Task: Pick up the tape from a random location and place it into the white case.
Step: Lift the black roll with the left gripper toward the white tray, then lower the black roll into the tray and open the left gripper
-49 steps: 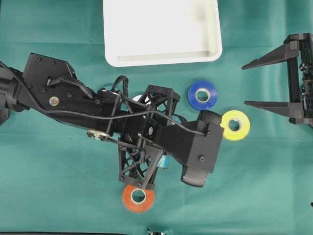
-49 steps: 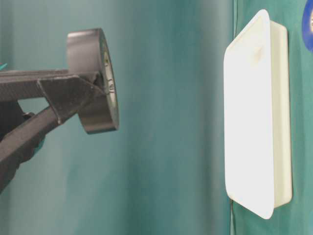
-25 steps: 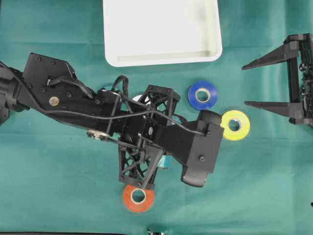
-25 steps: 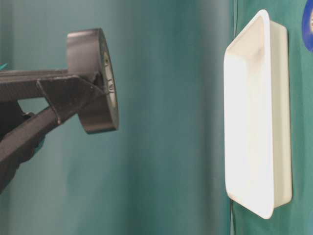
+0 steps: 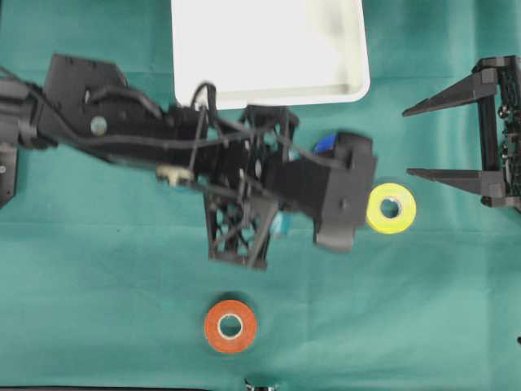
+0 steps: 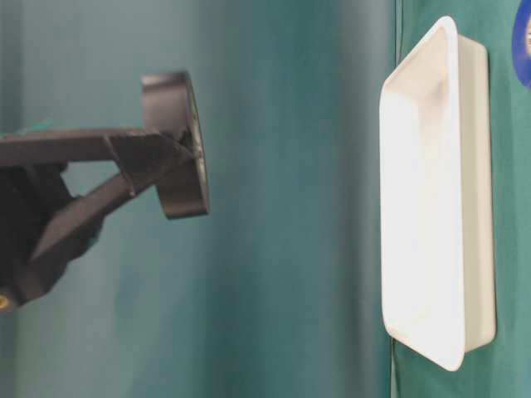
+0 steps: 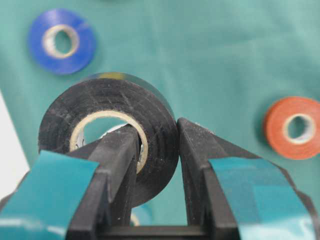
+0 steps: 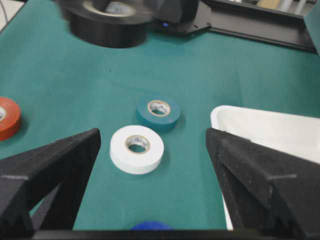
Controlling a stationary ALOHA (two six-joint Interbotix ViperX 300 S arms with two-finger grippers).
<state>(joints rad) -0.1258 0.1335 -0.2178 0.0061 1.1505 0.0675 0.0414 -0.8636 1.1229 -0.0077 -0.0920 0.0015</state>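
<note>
Above the green worktop, a black tape roll is gripped by the left gripper, one jaw passed through the roll's core and the other pressed against its outer wall, so that the roll is held on edge, clear of the cloth (the table-level view shows it hanging in the air). At the far side of the worktop, the white case is seen lying flat, with nothing visible inside it; the left arm is stretched across just near of its rim. On the cloth, a blue roll, a yellow roll and an orange roll are laid flat and well apart from one another. A white roll and a teal roll are seen just beside each other from the right wrist. At the right edge, the right gripper is held with its jaws spread wide and nothing between them.
</note>
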